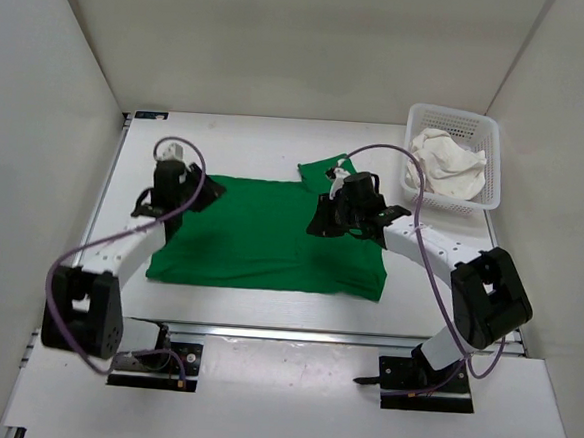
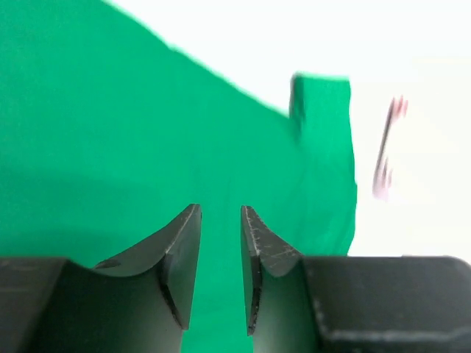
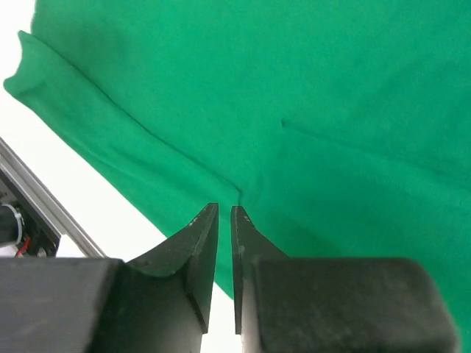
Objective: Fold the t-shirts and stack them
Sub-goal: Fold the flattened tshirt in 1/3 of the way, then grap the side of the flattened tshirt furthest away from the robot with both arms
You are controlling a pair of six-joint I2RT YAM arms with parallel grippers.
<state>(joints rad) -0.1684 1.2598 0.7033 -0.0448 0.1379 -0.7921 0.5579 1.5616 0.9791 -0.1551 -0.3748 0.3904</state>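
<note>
Left gripper (image 2: 221, 207) slightly parted, right gripper (image 3: 224, 207) all but closed, both empty, well above green shirt (image 1: 260, 242) spread flat on table (image 1: 257, 146). White shirt (image 1: 444, 162) crumpled in basket (image 1: 458, 113), far right.

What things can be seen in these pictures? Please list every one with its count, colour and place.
green t-shirt: one, bright green, spread flat on the middle of the table, one sleeve sticking out at its far right corner.
off-white t-shirt: one, off-white, crumpled inside the basket.
basket: one, white mesh, far right corner of the table.
table: one, white, under everything.
cables: two, purple, looping at left and right.
left tool: one, black, over the shirt's left edge, fingers slightly apart.
right tool: one, black, over the shirt's right part, fingers nearly together.
</note>
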